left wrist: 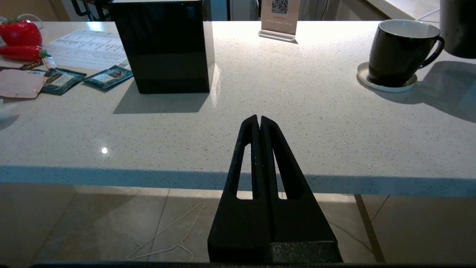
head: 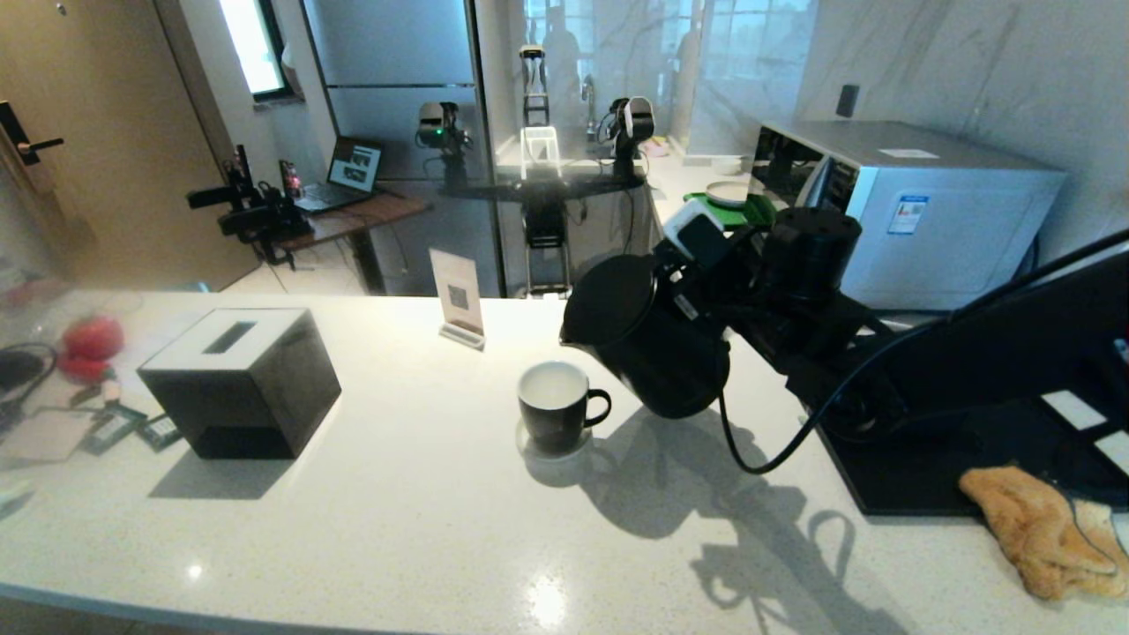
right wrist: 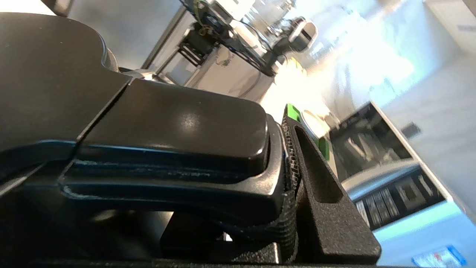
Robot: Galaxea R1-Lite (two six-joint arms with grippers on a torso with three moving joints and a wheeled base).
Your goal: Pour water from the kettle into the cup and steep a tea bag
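Note:
The matte black kettle [head: 653, 344] hangs tilted above the counter, its spout leaning down over the cup [head: 554, 407]. My right gripper [head: 699, 257] is shut on the kettle's handle [right wrist: 167, 123], and one ribbed finger [right wrist: 323, 186] presses against its side. The small black cup shows a white inside and stands on a pale coaster [left wrist: 386, 86]. I see no stream of water. Teal tea bag packets [left wrist: 108, 76] lie at the left, beside the black box. My left gripper [left wrist: 259, 121] is shut and empty, held off the counter's front edge.
A black rectangular box [head: 238, 379] stands on the left of the counter, and a small sign [head: 459, 304] at the back. My right arm's cable [head: 767, 459] loops down by the kettle. An orange cloth [head: 1032, 529] lies front right. A microwave [head: 917, 212] sits behind.

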